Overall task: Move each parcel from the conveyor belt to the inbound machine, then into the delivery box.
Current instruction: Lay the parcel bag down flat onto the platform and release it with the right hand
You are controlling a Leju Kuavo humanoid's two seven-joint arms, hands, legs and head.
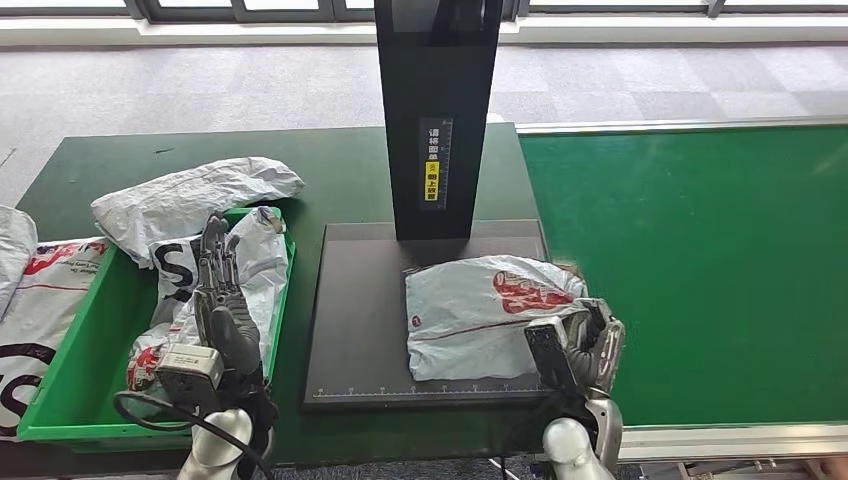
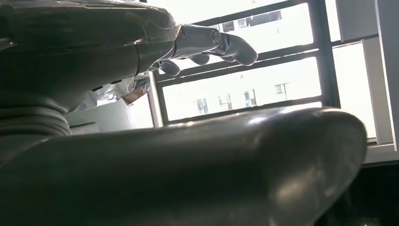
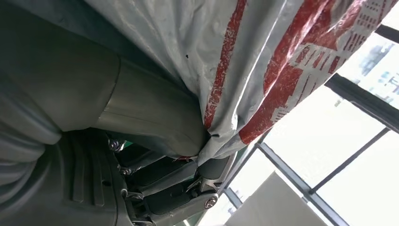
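Observation:
A white parcel with red print (image 1: 480, 310) lies on the black platform of the inbound machine (image 1: 355, 330), below its black column (image 1: 435, 110). My right hand (image 1: 585, 350) grips the parcel's near right corner. In the right wrist view the parcel's film (image 3: 263, 56) is pinched between the thumb (image 3: 150, 117) and the fingers (image 3: 174, 183). My left hand (image 1: 225, 300) hovers with fingers stretched out over the green delivery box (image 1: 70, 375), holding nothing. In the left wrist view its fingers (image 2: 226, 44) stand apart and bare.
The green box holds white parcels with black and red print (image 1: 255, 255). A crumpled grey parcel (image 1: 190, 195) lies over its far rim. More parcels (image 1: 40, 290) lie left of the box. The green conveyor belt (image 1: 700, 270) runs on the right.

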